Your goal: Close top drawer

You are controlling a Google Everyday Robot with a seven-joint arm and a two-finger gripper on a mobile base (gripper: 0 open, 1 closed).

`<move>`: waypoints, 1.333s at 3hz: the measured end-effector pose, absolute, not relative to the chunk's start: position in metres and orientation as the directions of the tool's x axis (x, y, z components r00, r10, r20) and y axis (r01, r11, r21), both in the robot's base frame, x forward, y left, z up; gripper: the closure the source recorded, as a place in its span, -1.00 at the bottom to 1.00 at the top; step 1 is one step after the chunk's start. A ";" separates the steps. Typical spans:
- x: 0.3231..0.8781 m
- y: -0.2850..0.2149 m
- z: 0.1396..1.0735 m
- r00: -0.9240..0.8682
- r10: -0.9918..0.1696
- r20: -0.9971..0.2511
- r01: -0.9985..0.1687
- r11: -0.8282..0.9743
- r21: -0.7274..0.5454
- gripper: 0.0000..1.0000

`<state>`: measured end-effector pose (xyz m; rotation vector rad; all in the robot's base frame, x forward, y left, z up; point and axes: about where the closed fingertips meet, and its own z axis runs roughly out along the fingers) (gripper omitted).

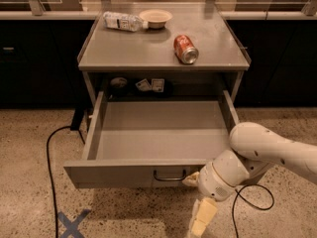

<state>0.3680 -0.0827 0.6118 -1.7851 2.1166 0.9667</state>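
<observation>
The top drawer [158, 144] is pulled far out of the cabinet [148, 51], tray open to view and nearly bare, front panel hanging well fwd over the floor, but the job is under way: the panel has to travel back until it sits flush under the cabinet top. The arm [275, 150] comes in low from the right w/ its wrist bent toward the panel, which makes sense for a push. That puts the gripper [196, 200] in front of the drawer face rather than above or inside the tray, approx. level w/ the handle [170, 175] and just to its right. The fingers [202, 218] are spread apart and hold nothing. One pale tip sits up at the panel's lower edge beside the handle (touching or a hair off, can't say which), and the other hangs down toward the floor, clear of the drawer. My read: no grasp is needed here, and a flat shove on the panel near centre would do. Pushing off-centre to the right could rack the drawer on its rails. Small dark bits lie at the back of the tray, inside it, and don't seem to block its path. On top, the soda can [185, 49] lies on its side, w/ a bottle [122, 21] and a bowl [155, 18] at the rear edge; a hard slam might roll the can.
</observation>
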 end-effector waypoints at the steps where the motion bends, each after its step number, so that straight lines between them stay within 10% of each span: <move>1: 0.387 -0.077 0.619 -0.224 -0.800 -0.557 -0.949 0.049 0.311 -1.00; 4: 0.448 -0.083 0.635 -0.210 -0.796 -0.568 -0.971 0.099 0.220 -1.00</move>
